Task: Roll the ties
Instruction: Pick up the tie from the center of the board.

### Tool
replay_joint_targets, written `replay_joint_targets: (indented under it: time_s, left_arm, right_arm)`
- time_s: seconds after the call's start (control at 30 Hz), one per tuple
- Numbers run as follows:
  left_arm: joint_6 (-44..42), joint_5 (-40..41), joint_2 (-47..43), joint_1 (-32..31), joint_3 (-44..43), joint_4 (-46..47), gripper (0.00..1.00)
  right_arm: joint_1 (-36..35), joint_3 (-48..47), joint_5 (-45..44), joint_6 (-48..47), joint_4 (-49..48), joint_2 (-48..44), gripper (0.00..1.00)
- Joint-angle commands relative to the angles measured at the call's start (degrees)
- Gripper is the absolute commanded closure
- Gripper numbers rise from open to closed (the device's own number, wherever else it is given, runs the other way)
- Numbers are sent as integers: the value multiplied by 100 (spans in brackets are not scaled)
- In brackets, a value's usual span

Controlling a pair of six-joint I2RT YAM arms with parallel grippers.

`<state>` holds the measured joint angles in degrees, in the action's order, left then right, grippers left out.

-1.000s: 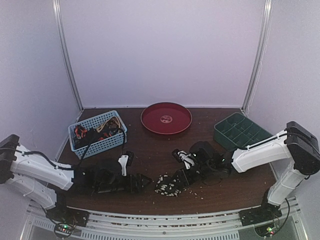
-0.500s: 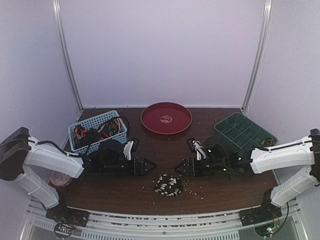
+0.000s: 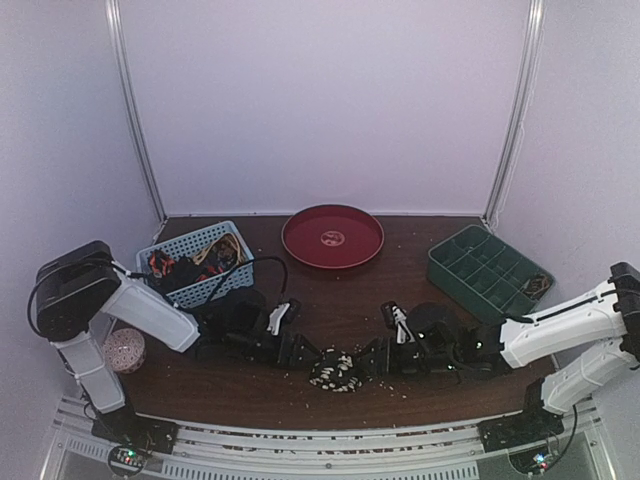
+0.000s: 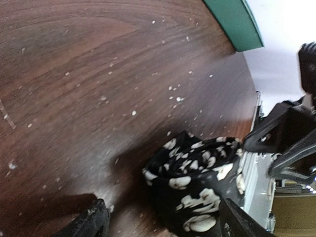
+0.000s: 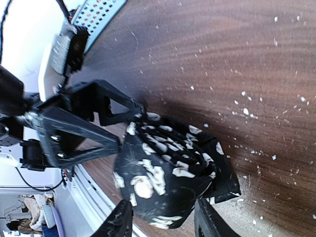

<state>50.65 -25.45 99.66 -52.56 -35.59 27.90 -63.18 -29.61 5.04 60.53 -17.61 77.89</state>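
- The rolled tie (image 3: 335, 370), dark with pale blotches, sits as a squat coil on the table (image 3: 330, 300), close to the middle of its near edge, with pale crumbs (image 4: 175, 98) scattered around it.
- My left gripper (image 4: 165, 223) lies low at the coil's left side. Its jaws are spread wide, with one finger just beside the cloth and the other well clear of it, so it pinches nothing.
- My right gripper (image 5: 165, 218) faces it from the right, jaws half spread, a finger on either side of the coil's near part. I cannot tell whether they press the cloth or only flank it.
- As I judge it, the rolling of this tie is done and I am squaring up or collecting the coil.
- The next move calls for a firm grip across the whole coil, so that the layers do not spring loose, and then a level lift.
- Other ties (image 3: 190, 262) fill the blue basket (image 3: 230, 280) near the far-left corner.
- A red dish (image 3: 333, 237) sits at the far edge, a green divided tray (image 3: 485, 268) towards the far-right corner, and a speckled ball (image 3: 124, 350) by the left edge.
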Motion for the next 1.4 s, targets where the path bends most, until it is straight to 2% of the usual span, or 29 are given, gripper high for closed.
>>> replay_joint_targets:
  time_s: [0.0,0.1,0.33,0.87,1.27,1.37]
  left_arm:
    - [405,-491,302,-11,-93,869,22]
    - [676,-565,425,-50,69,1343,22]
    - [903,-628,518,-198,83,1586,21]
    - [1250,-579,856,-369,-170,1628,22]
    - [1372,-912,1213,-474,-556,1350,32]
    - [1333,-908,1223,-483,-571,1307,40]
  right_arm:
    - [-38,114,-58,197,-457,358,59]
    - [-53,190,11,212,-675,580,65]
    - [-46,306,2,99,-905,930,75]
    - [-50,535,14,-151,-1359,1185,78]
    - [-49,546,-6,-419,-1530,1307,78]
    - [-53,552,-57,-455,-1545,1317,79]
